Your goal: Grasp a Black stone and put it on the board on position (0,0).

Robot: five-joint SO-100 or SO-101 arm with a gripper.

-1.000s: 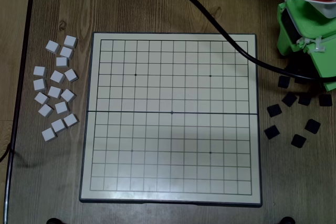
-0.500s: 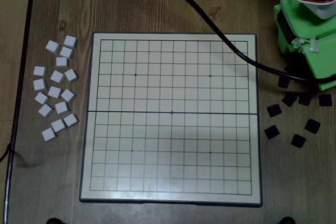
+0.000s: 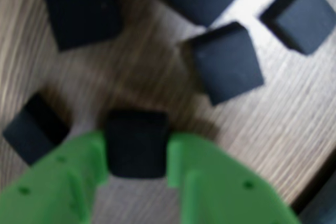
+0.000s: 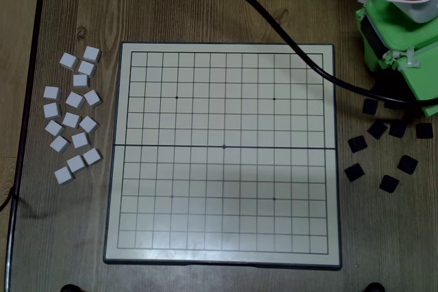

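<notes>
Gripper (image 3: 137, 153): we see both green fingers flanking one Black stone (image 3: 135, 142), apparently clamped on it.
Board (image 4: 113, 169): left of us in overhead view.

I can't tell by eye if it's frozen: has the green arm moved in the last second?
Yes, slightly. In the overhead view the green arm has crept leftward, toward the board; its left edge now sits nearer the frame.
</notes>
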